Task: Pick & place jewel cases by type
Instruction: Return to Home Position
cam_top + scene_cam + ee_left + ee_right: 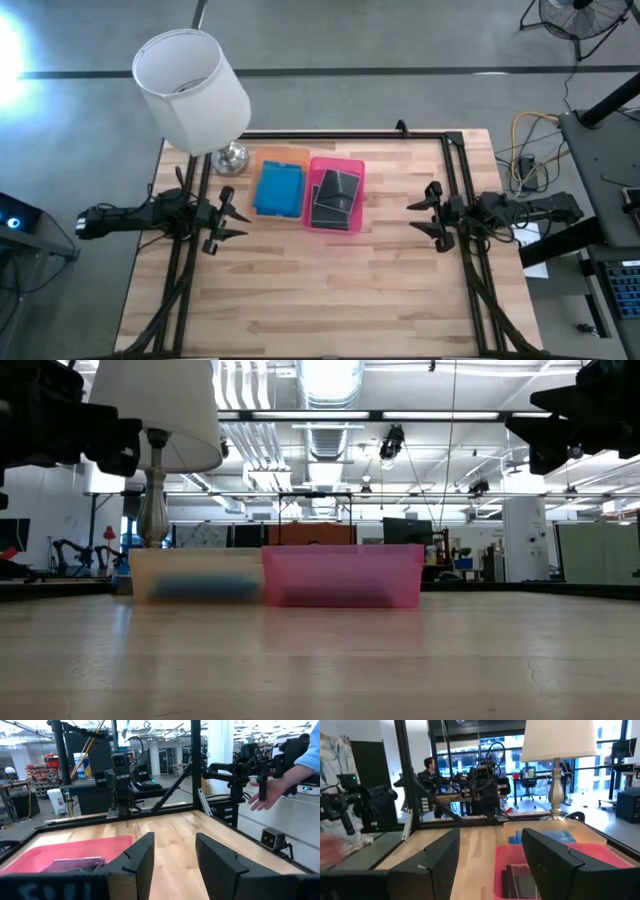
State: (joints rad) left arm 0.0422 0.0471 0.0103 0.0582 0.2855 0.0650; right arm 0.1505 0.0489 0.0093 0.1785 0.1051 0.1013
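Blue jewel cases [278, 190] lie stacked in the orange tray [283, 156] near the table's far edge. Dark grey jewel cases [334, 198] lie in the pink tray [337, 164] to its right, some leaning on one another; they also show in the right wrist view [520, 879]. In the low view the blue cases [195, 588] show through the orange tray's wall. My left gripper [232, 215] hovers open at the table's left side, left of the orange tray. My right gripper [425, 215] hovers open at the right side, right of the pink tray.
A lamp with a white shade [190, 90] and a metal base [229, 158] stands at the far left, just behind the orange tray. Bare wood [330, 290] stretches across the near half. A person's hand [267, 790] shows beyond the table's edge.
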